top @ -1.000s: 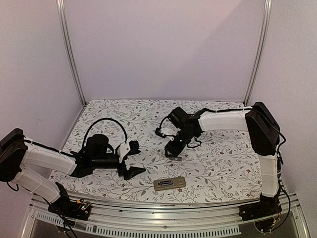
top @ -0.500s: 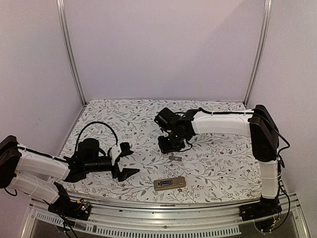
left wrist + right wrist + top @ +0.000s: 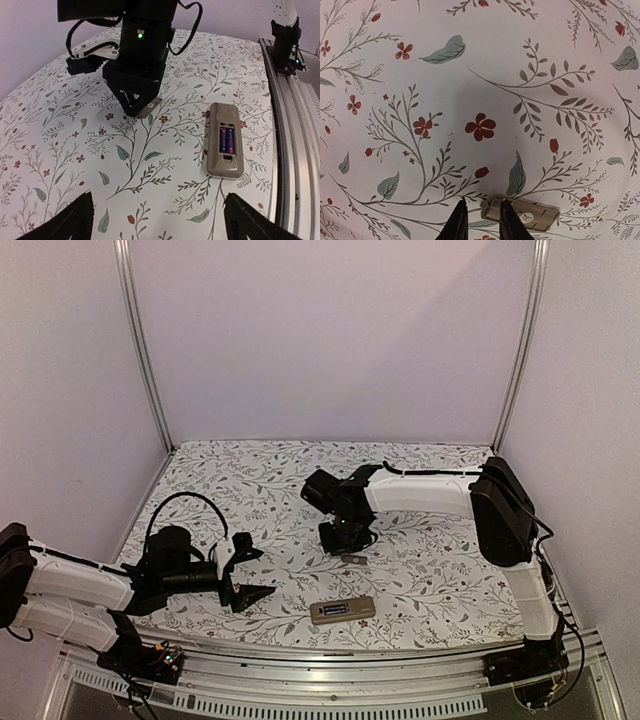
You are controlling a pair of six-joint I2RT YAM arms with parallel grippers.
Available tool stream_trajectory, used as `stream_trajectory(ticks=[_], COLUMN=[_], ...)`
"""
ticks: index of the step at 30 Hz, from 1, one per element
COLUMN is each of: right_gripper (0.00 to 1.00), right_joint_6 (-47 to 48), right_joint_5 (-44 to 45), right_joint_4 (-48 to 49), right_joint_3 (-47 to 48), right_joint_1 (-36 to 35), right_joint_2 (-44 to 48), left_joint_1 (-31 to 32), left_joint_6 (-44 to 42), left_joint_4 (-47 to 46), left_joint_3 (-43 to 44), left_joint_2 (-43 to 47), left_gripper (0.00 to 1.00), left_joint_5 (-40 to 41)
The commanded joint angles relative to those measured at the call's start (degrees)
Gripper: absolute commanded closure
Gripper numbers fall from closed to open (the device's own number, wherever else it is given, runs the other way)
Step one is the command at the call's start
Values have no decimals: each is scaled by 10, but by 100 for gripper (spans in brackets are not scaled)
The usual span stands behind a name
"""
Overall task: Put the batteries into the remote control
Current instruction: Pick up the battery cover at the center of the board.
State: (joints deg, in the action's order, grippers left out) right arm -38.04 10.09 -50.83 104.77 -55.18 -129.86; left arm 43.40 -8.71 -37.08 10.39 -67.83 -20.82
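Right claw (image 3: 482,224): tips close together with only a narrow gap, low over the floral cloth (image 3: 470,75). A small tan cover plate (image 3: 532,216) lies flat right at the tips, one end hidden behind a finger. It is not pinched yet.

Left claw (image 3: 160,222): spread wide, nothing in it. Ahead of it and off to its right we note the remote control (image 3: 222,117), back upward, with the batteries (image 3: 226,140) side by side in its recess. The remote lies apart from the right claw.
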Motion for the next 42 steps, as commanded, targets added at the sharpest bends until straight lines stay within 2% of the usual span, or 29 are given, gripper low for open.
stream_trajectory(ticks=[1,8,13,17,26,33,36,42], right_gripper=[82,90,91,100,100,100,100,100], right_joint_6=[-9,-5,-1,1,28,126,168,231], right_joint_5=[9,-2,-6,-8,-35,-182,-280,-437], right_joint_4=[-25,-26,-21,-22,-21,36,55,129], right_joint_3=[8,2,1,0,4,-29,-42,-92], right_joint_1=[-3,-5,-5,-5,-1,11,14,14], right_joint_2=[-16,-24,-27,-27,14,123,163,241], left_joint_1=[-9,-11,-11,-12,-12,-15,-16,-15], left_joint_6=[7,11,12,13,-3,-62,-94,-191], left_joint_4=[-13,-10,-12,-9,-7,7,-9,-18], left_joint_3=[-9,-9,-8,-9,-5,15,28,93], left_joint_2=[3,2,1,1,7,14,18,20], left_gripper=[10,10,10,10,10,10,10,9], left_joint_5=[-13,-11,-14,-14,-13,-15,-9,-43])
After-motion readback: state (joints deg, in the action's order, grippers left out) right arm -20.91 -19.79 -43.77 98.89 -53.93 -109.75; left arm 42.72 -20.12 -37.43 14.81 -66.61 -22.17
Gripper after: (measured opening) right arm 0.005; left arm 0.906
